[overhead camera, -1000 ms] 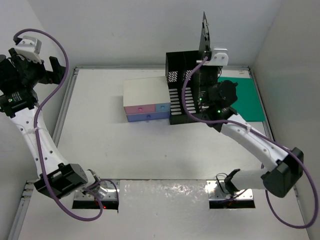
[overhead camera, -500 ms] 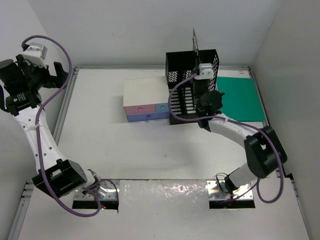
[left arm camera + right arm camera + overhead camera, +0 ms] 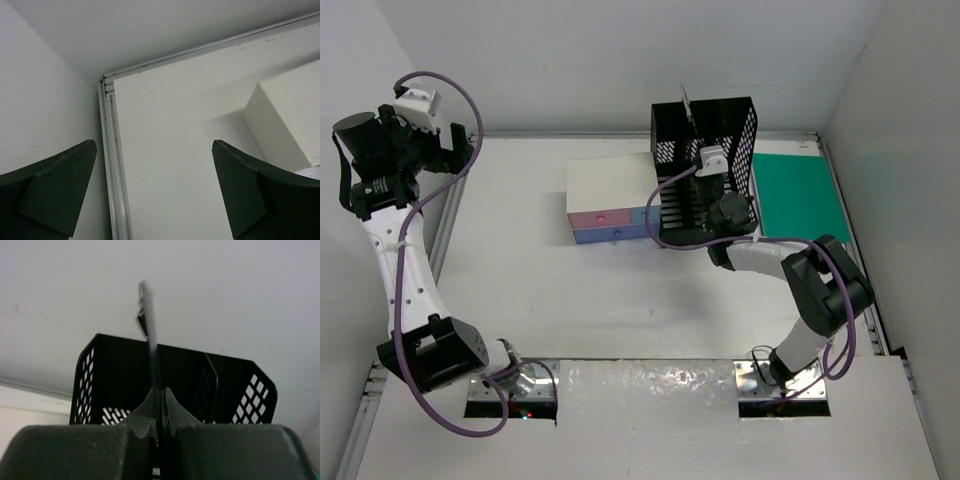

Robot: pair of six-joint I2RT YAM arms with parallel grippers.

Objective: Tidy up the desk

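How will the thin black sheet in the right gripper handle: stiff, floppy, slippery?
Probably stiff: the thin black sheet stands straight above the right gripper, no sag. Likely light, being so thin. Most of it rises past the narrow pinch, so it may pivot or slip.

A small white-topped box with pink and blue drawer fronts [image 3: 610, 195] sits near the middle of the far edge. A black perforated organiser basket [image 3: 728, 125] stands just beside its right end. A thin black flat strip [image 3: 687, 105] stands nearly upright over the basket's top. A flat green rectangular sheet [image 3: 800, 195] lies in the far right corner, next to the basket.
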